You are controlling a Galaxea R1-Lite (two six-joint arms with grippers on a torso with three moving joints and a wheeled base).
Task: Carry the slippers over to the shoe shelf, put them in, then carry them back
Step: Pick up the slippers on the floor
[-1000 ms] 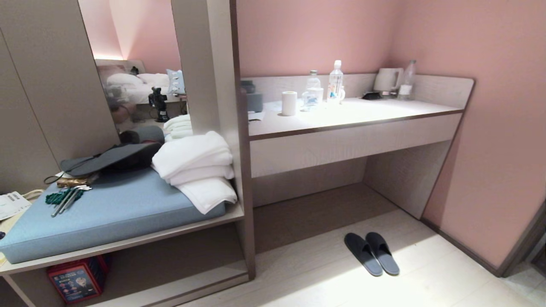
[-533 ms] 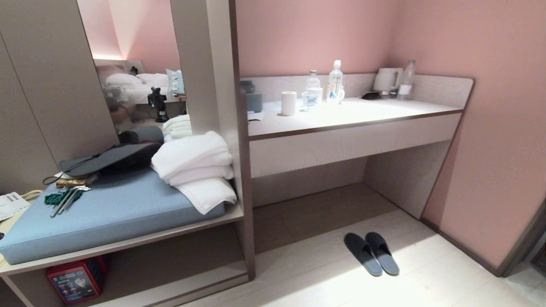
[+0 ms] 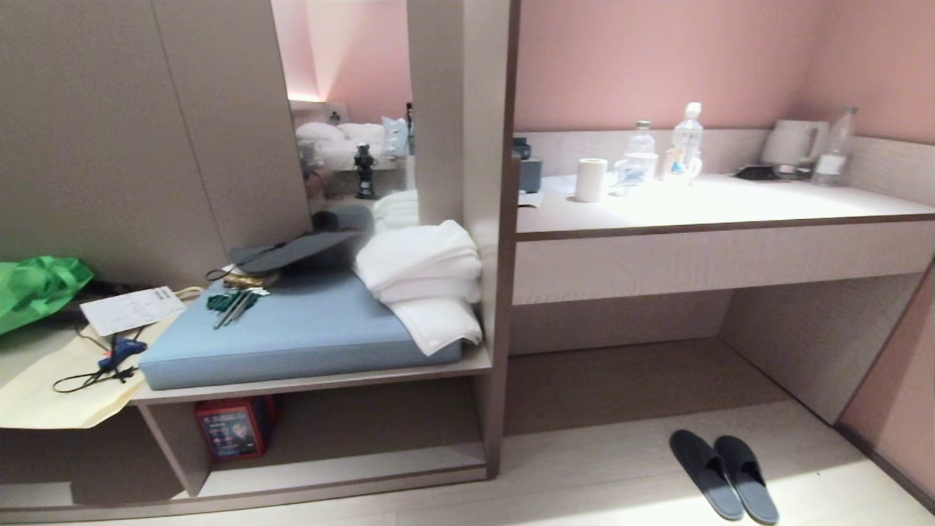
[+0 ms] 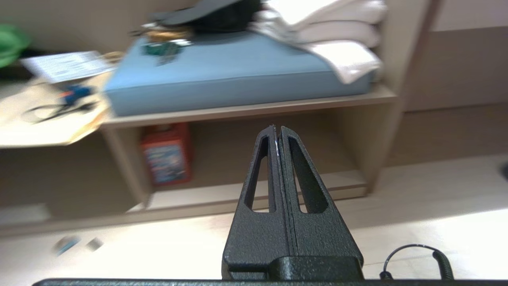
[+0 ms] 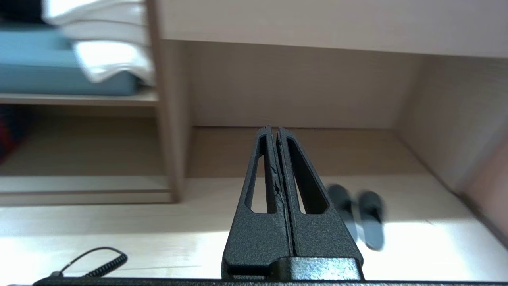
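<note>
Two big things matter to me here: the shoe shelf, the low cubby under the blue cushion, sits on my left, and the floor in front of the tabletop holds the slippers on my right. The slippers lie side by side, touching, nothing gripping them. Their long way runs from near me toward the hollow under the tabletop, a bit slanted. I think the toes point away from me, but I cannot be sure.

My right gripper is the nearer one. In its view the slippers lie ahead on the floor, off to one side of its tips and well apart from them. My left gripper faces the shoe shelf instead. Both sets of fingers are pressed tight together and hold nothing.

I guess my right arm should go first, reaching down across the slippers' short way.
</note>
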